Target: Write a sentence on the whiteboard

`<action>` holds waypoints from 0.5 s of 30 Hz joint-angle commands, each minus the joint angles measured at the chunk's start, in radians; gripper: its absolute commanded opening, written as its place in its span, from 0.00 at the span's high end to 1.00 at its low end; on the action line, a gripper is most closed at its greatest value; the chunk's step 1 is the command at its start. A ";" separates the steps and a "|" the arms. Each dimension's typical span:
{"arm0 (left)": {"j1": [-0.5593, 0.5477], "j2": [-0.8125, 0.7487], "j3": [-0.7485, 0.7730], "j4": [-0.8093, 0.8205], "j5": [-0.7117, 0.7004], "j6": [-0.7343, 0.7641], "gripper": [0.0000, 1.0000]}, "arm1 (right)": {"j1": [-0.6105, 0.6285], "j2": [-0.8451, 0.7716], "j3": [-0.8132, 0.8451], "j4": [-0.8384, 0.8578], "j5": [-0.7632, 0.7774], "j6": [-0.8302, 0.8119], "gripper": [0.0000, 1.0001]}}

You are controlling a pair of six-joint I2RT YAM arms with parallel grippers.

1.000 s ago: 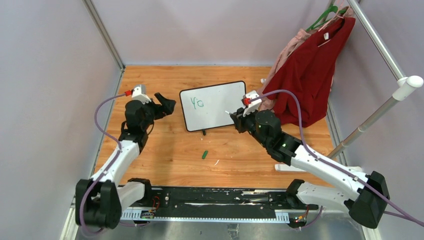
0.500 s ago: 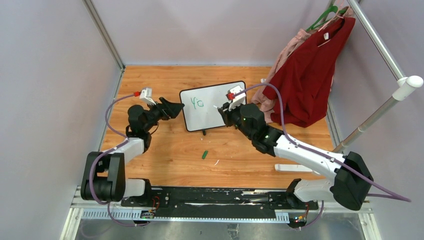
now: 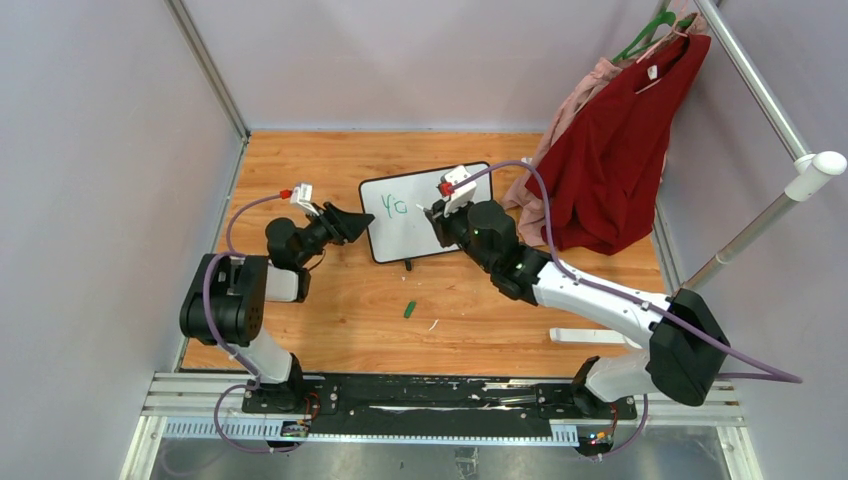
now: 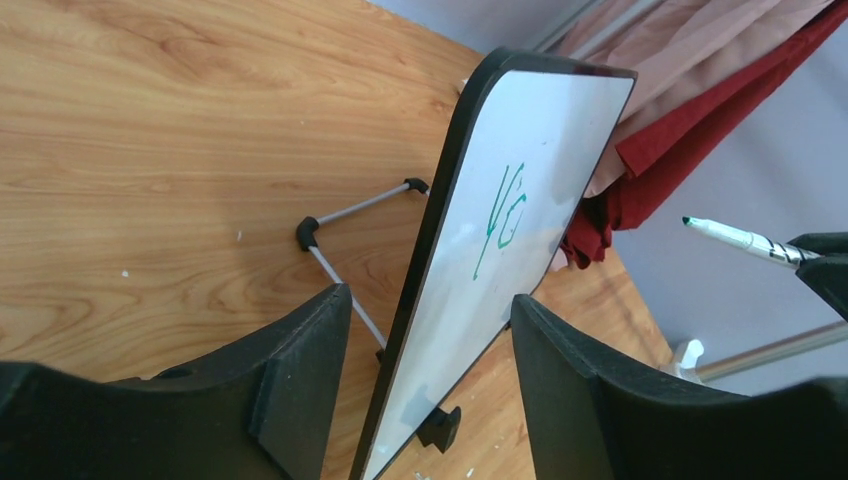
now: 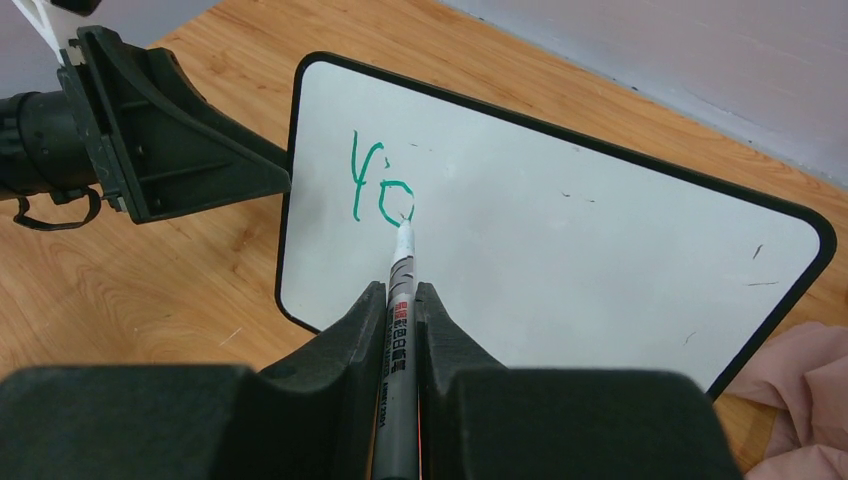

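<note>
The light, stiff whiteboard [image 5: 560, 230] looks tippy; steady its frame edge, which the left hand [image 4: 428, 310] straddles wide. The right hand [image 5: 400, 292] pinches the green marker [image 5: 403, 250]

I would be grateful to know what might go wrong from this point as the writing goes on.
1. The left gripper straddles the edge of the whiteboard with its jaws open and not clamped, so the propped, tilted board may slide or tip when the pen presses on it.
2. The marker, pinched in the right gripper, points right at the green lettering; a stray touch could overwrite it.
</note>
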 commanded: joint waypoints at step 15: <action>0.024 0.211 0.000 0.350 0.095 -0.088 0.55 | 0.025 0.038 0.030 0.084 -0.036 -0.070 1.00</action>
